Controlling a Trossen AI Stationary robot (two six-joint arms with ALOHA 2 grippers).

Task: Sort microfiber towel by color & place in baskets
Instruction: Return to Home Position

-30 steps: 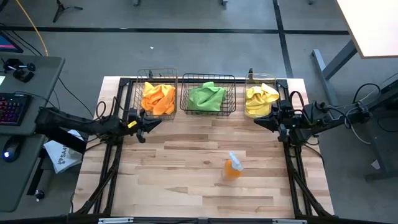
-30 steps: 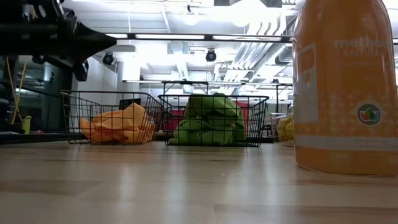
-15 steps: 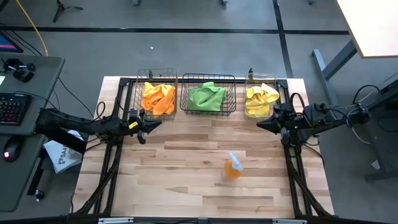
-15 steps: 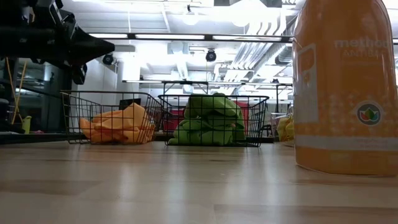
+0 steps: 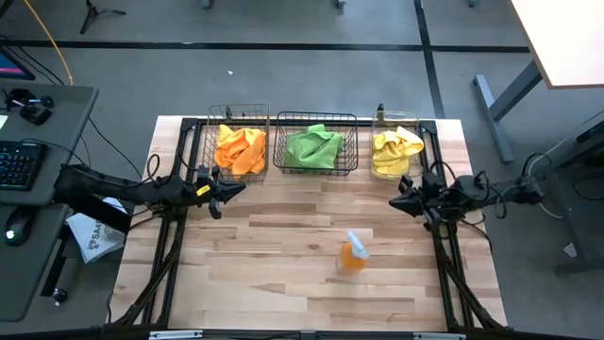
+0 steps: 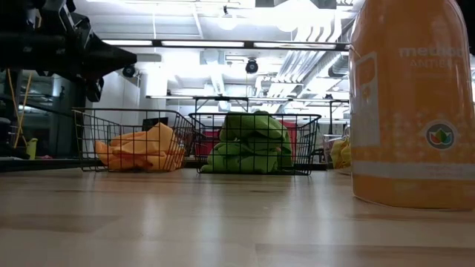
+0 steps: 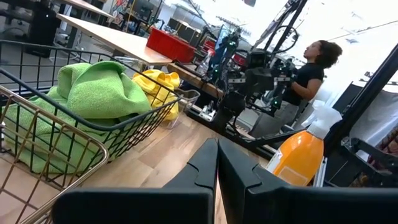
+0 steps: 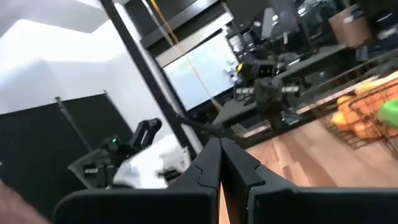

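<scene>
Orange towels (image 5: 240, 149) lie in the left black wire basket (image 5: 207, 151), lime green towels (image 5: 313, 146) fill the middle wire basket (image 5: 315, 168), and yellow towels (image 5: 395, 149) sit in the clear bin (image 5: 378, 170) at the table's far edge. My left gripper (image 5: 238, 186) hovers shut just on the near side of the left basket. My right gripper (image 5: 396, 202) is shut too, on the near side of the clear bin, by the table's right edge. Neither holds anything.
An orange spray bottle (image 5: 353, 251) stands on the wooden table right of centre, close to the low camera (image 6: 412, 104). A person (image 7: 311, 71) shows beyond the table's right side in the left wrist view. A desk with a keyboard (image 5: 19, 165) is left of the table.
My right gripper has drawn back from the clear bin toward the table's near edge and has come lower, staying shut. My left gripper has kept still. The towels have not moved.
</scene>
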